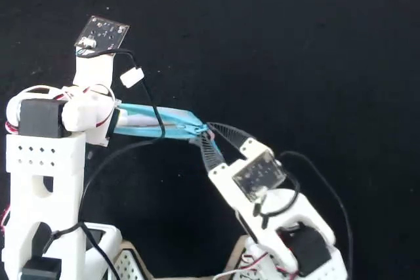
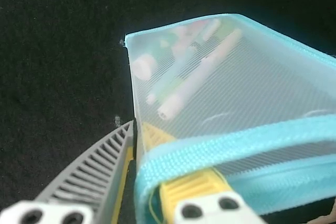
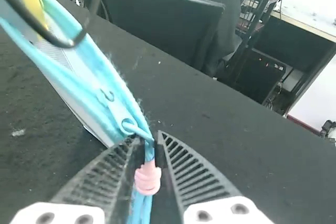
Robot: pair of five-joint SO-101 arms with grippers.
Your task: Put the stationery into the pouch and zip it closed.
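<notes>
The left gripper [image 2: 137, 129] clamps one end of the mesh pouch [image 2: 247, 93] — pens [image 2: 199, 77] inside — while the right gripper [image 3: 149, 142] pinches its pink zipper pull [image 3: 147, 178].

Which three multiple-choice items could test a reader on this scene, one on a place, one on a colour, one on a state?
1. Where does the stationery lie? A. loose on the table B. inside the pouch C. on a shelf
2. What colour is the pouch's edging? A. light blue B. red C. green
3. What is the state of the right hand? A. open above the table B. shut on a pen C. shut on the zip pull
Key: 1 B, pens show through the mesh wall; 2 A, the band along the zip is light blue; 3 C, it pinches the pink pull at the pouch's end.
</notes>
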